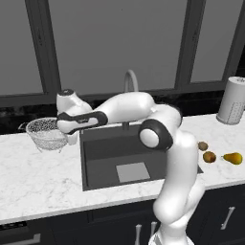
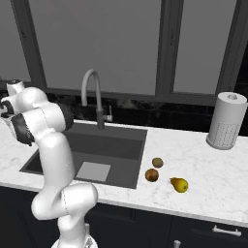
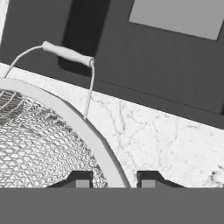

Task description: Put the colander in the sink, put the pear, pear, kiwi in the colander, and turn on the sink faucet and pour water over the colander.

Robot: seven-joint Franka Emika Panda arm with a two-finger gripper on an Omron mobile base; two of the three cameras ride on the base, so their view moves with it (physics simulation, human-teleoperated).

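The arm is seen rising from the base at the near edge of the counter, its thick white lower link held upright. The dark elbow joint is bent sharply, and the upper link is carried leftward and slightly away, roughly level. The dark wrist section is extended further left, ending in the white hand, which is pointed downward. In the hand view the gripper is seen from above, its two dark fingertips set apart, one on either side of a curved white rim. The jaws are partly open, with a gap on each side; contact with the rim cannot be made out.
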